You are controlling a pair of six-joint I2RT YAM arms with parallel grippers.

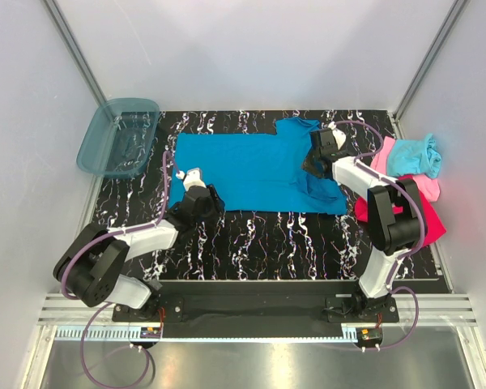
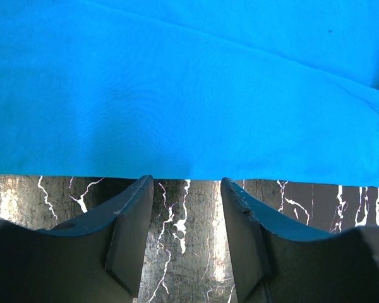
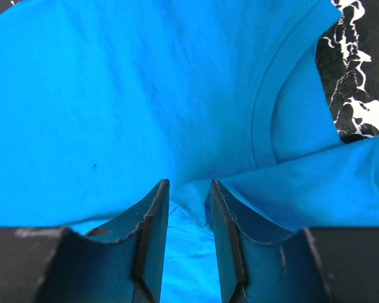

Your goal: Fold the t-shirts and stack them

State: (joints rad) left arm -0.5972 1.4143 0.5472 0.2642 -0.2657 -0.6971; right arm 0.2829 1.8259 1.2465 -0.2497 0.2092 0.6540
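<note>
R gripper (image 1: pixel 320 150) (image 3: pixel 188 184) is down on the blue t-shirt (image 1: pixel 251 170) (image 3: pixel 114 95), at the shirt's right end near the neck hole. Its 2 fingers (image 3: pixel 153 221) are a bit apart w/ a thin gap. A small bump of blue cloth sits right at the tips, but the fingers are not squeezing it. The round collar (image 3: pixel 262 113) curves just past the tips, & a fold of cloth lies to the right of it.

L gripper (image 1: pixel 213 200) (image 2: pixel 182 180) is low at the shirt's near-left corner. Its fingers (image 2: pixel 129 221) are spread w/ nothing btw them, only the black marble table (image 1: pixel 259 243) (image 2: pixel 183 221). The tips reach right to the shirt's straight edge (image 2: pixel 177 88).

Blue shirt lies flat & spread out sideways in the middle of the table, bunched up at the right end.

3 more shirts sit in a heap at the table's right side: magenta-red t-shirt (image 1: pixel 433 223) on the bottom, light pink t-shirt (image 1: pixel 382 154) & light aqua t-shirt (image 1: pixel 413 156) on top at the far end.

See-thru teal bin (image 1: pixel 117 138) sits at the far-left corner, partly off the table.
</note>
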